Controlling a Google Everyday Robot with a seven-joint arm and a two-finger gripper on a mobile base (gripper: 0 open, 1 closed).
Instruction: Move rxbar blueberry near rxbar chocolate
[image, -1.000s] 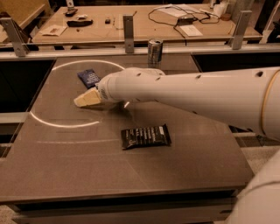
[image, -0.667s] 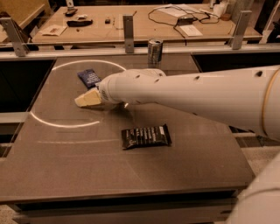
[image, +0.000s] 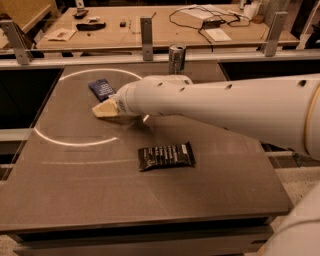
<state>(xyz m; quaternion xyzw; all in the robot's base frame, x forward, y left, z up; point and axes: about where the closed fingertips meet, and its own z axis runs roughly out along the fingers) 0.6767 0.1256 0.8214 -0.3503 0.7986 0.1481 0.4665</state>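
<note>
We see the gripper (image: 106, 109) low over the worktop (image: 75, 195), at the end of the arm (image: 220, 107) that reaches in from the right. From this side it reads as one pale wedge, so we cannot tell whether it is released or clenched. Nothing shows in its hold.

The rxbar blueberry (image: 101, 89) lies flat just beyond the gripper, on its far side. It is so close that we cannot say whether they touch. The rxbar chocolate (image: 166, 156) lies flat well behind the gripper, toward the near right and clear of the arm.

We judge the low, angled pose as an approach to the thin wrapper. A flat bar gives little edge to catch, so the tip has to come in almost level with the surface. The carry would then run back and to the right.
</note>
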